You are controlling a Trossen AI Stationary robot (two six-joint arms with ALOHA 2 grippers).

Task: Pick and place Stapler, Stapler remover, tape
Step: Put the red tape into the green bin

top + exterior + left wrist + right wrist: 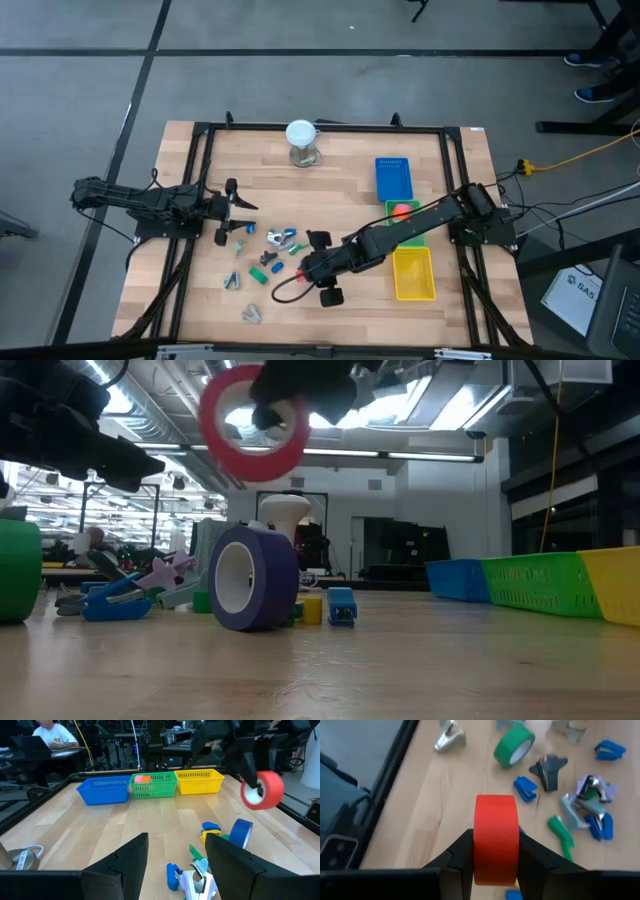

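My right gripper [495, 851] is shut on a red tape roll [262, 790] and holds it in the air over the table's near middle [305, 268]. Below it a blue tape roll [250, 575] stands on its edge on the table. Nearby lie a green tape roll [514, 746], small blue staplers [525, 788] and grey metal stapler removers [450, 739]. My left gripper [177, 855] waits open at the table's left [235, 210], touching nothing. My right gripper pinches the red roll between its two fingers, one finger on each flat side, with the red tread [495, 862] showing between them. The fingers slant down from the table's right. The roll hangs clear of the table on edge, its hole [250, 415] facing the near edge.
Three baskets stand in a row at the right: blue [393, 177], green [403, 225] with an orange piece [142, 778] inside, and yellow [413, 273]. A white-topped object [302, 140] stands at the far middle. A black frame [200, 180] borders the table.
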